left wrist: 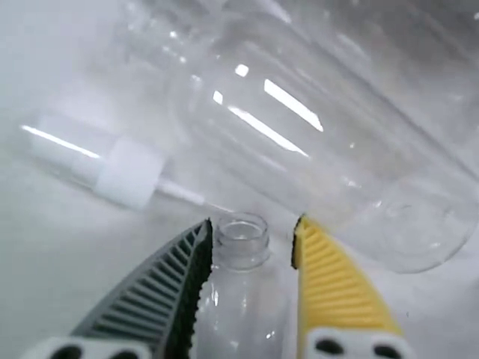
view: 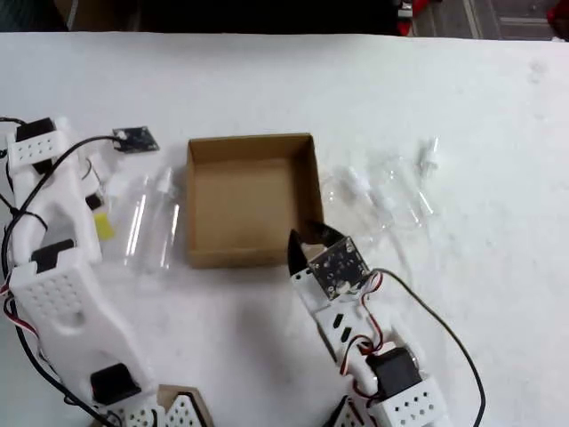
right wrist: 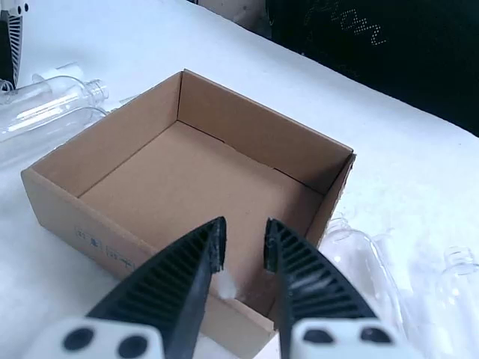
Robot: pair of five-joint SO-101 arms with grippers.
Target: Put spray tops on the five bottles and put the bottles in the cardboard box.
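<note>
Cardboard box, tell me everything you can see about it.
The cardboard box is shallow, roughly square and open-topped, of plain brown card, standing flat on the white table. Its floor is bare. Clear bottles lie on the table close to two opposite sides. The right end effector hangs over its wall near one corner, fingers parted; whether it touches cannot be told.

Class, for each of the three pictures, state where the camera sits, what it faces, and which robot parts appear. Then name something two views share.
High view: fixed above the table, looking down on the cardboard box; the left arm and right arm show.
Left wrist view: on the left arm, facing lying bottles; the left gripper is open around an uncapped bottle.
Right wrist view: on the right arm, looking into the box past the right gripper.
Shared: high and right wrist views both show the box.
</note>
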